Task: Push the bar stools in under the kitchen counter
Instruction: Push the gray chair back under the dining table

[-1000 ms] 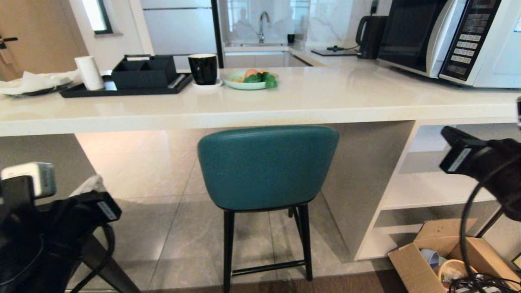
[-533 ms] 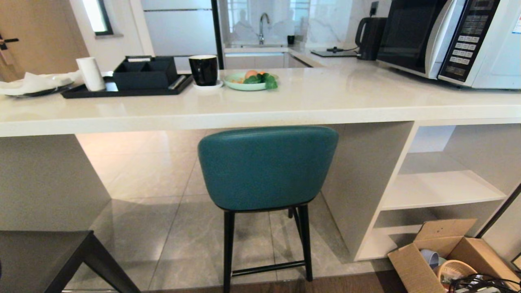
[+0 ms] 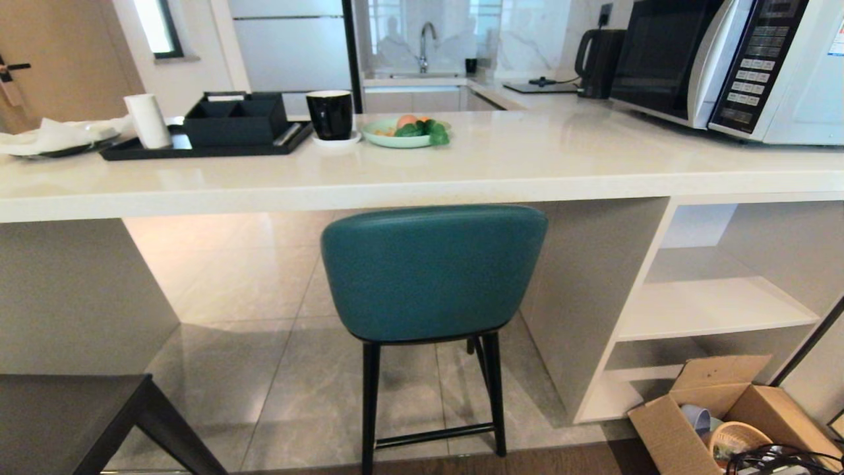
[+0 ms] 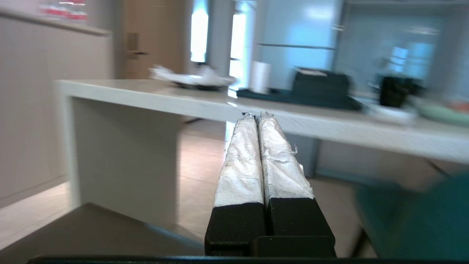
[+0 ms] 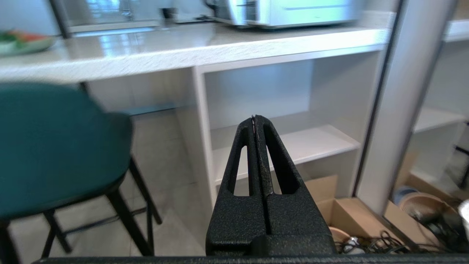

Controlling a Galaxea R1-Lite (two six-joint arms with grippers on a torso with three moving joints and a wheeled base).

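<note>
The teal bar stool (image 3: pixel 432 270) stands in the middle of the head view, the top of its rounded back just below the front edge of the white kitchen counter (image 3: pixel 422 178). A dark grey stool (image 3: pixel 66 415) shows only in part at the lower left corner. Neither arm appears in the head view. My left gripper (image 4: pixel 256 115), its fingers wrapped in white tape, is shut on nothing and points level at the counter, with the teal stool (image 4: pixel 421 216) off to one side. My black right gripper (image 5: pixel 255 118) is shut and empty, facing the shelf cubbies beside the teal stool (image 5: pixel 55 146).
Open white shelves (image 3: pixel 712 303) fill the counter's right part, with a cardboard box (image 3: pixel 719 415) of cables and a basket on the floor before them. On the counter stand a microwave (image 3: pixel 725 59), a black tray (image 3: pixel 204 132), a black mug (image 3: pixel 330 112) and a fruit plate (image 3: pixel 405 130).
Both arms, seen in the lower corners of the head view a second ago, have dropped out of it. The teal stool and the counter have not moved.
</note>
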